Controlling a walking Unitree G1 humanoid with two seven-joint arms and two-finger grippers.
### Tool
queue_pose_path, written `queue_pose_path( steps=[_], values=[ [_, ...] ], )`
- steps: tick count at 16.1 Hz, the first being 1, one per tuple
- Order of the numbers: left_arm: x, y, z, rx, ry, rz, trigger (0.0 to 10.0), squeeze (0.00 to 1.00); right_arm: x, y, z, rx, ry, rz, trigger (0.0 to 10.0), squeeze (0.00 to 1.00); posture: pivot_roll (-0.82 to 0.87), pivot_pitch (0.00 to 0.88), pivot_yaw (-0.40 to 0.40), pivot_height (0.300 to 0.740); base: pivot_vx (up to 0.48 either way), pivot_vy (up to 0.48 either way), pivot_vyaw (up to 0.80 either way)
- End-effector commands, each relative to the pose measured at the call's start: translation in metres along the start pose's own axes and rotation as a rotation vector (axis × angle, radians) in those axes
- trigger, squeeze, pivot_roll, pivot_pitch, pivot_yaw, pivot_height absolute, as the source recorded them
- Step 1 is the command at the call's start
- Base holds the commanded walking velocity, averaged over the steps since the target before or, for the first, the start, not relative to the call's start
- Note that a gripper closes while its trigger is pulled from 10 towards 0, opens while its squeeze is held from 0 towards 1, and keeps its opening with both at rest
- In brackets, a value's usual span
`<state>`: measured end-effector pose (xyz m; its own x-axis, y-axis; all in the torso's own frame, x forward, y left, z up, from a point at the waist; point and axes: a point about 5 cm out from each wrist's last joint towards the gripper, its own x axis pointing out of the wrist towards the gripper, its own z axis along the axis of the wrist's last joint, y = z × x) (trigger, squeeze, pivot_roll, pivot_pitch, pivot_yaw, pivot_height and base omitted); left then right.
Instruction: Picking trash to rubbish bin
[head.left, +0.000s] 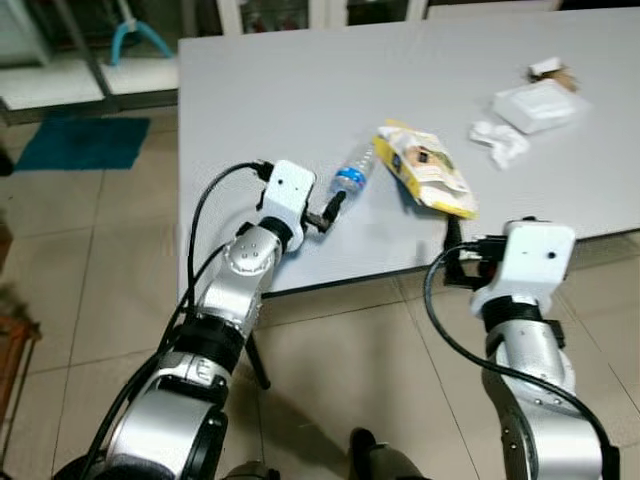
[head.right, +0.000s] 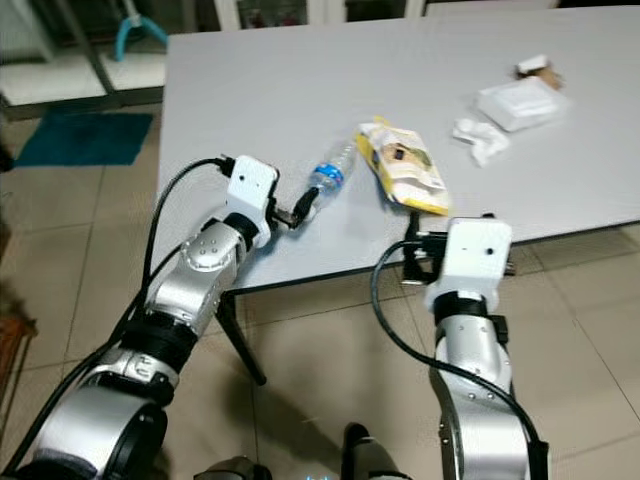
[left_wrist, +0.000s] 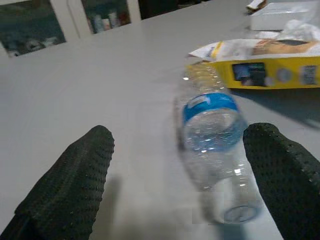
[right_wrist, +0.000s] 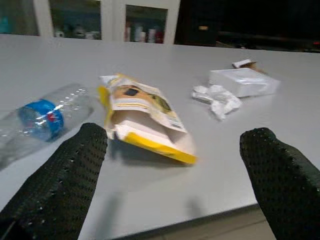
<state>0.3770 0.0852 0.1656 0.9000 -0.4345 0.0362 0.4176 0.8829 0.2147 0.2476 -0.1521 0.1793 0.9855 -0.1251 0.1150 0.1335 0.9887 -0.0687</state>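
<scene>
Table (head.left: 300, 90): smooth matte grey top, rectangular, on a tiled floor.
Snack bag (head.left: 425, 168): yellow and white, glossy, flattened, near the table's front edge.
Flat white box (head.left: 537, 105): toward the table's far right.
Crumpled white tissue (head.left: 500, 140): just beside the box.
Water bottle (left_wrist: 212, 145): clear ribbed plastic, blue label, lying on its side near the front edge.
Left gripper (left_wrist: 200, 165): fingers spread wide, bottle's base between them, nothing held.
Right gripper (right_wrist: 172, 165): wide open at the front edge, facing the bag, empty.
</scene>
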Motion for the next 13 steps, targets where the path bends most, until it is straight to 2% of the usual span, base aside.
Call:
queue_pose_path(
  steps=[1,4,10,13],
  values=[
    [0.002,0.002,0.000,0.008,0.005,-0.006,10.0,0.00,-0.006,0.000,0.003,0.009,-0.010,0.004,10.0,0.00,0.10,0.198,0.029,0.740,0.000,0.000,0.00],
    [0.006,0.000,0.003,-0.015,-0.021,-0.049,10.0,0.00,-0.012,0.002,0.003,0.013,0.000,0.013,10.0,0.00,0.07,0.231,0.034,0.740,0.000,0.000,0.00],
    [0.005,-0.011,-0.011,0.002,0.023,-0.139,10.0,0.00,-0.025,0.001,0.004,0.006,0.019,-0.012,10.0,0.00,0.00,0.264,0.058,0.740,0.000,0.000,0.00],
    [0.009,-0.021,-0.011,-0.009,0.024,-0.180,10.0,0.00,-0.031,-0.002,0.005,-0.001,0.027,-0.038,10.0,0.00,-0.04,0.272,0.074,0.740,0.000,0.000,0.00]
  ],
)
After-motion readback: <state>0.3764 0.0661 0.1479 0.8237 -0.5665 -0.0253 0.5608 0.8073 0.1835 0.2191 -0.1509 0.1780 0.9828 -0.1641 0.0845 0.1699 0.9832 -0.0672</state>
